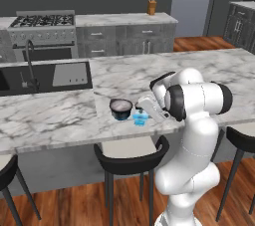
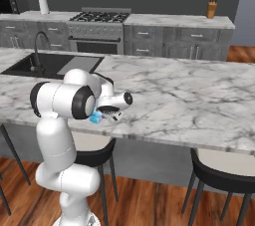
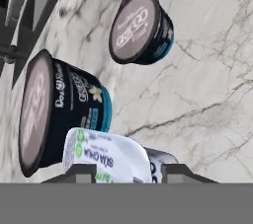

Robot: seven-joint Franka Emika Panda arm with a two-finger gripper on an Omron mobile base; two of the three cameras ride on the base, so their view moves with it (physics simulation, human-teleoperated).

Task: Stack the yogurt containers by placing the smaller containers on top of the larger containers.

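Note:
In the hand view the light-blue cup (image 3: 106, 155), with a white printed lid, lies between my gripper's (image 3: 128, 171) two finger tips. The tips stand close on either side of it; whether they touch it is unclear. The wide dark tub (image 3: 54, 109) with its pale top sits just left of the cup, and the tiny dark cup (image 3: 141, 26) stands farther off on the marble. From the left base view the gripper (image 1: 142, 111) is low over the light-blue cup (image 1: 141, 118), next to the dark tub (image 1: 121, 109), near the counter's front edge. In the right base view the arm hides the dark tub.
The marble island counter (image 1: 124, 78) stretches wide to the back and right. A black sink (image 1: 45, 78) with a faucet is set in at the left. Dark stools (image 1: 130, 156) stand below the front edge. A stove (image 1: 44, 23) and cabinets line the far wall.

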